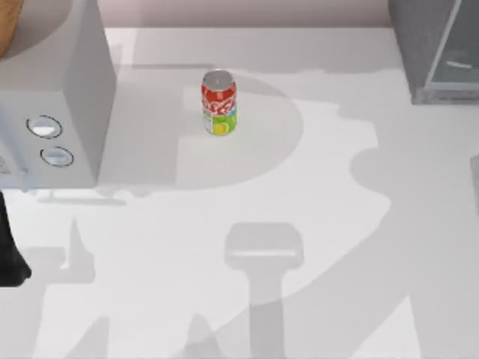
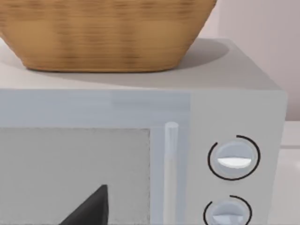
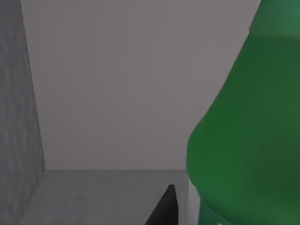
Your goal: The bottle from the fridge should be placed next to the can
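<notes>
Top view: one can (image 1: 218, 103) standing upright, cylindrical, silver-topped.
Bottle (image 3: 248, 136): one, green translucent plastic, looming inside grey fridge (image 3: 112, 89).
Pincers: cannot tell.

The green bottle (image 3: 248, 140) stands very close to the camera, inside the fridge (image 3: 117, 93), whose grey back wall, side wall and floor surround it. A dark fingertip (image 3: 164, 208) of the right gripper shows just beside the bottle's base.
</notes>
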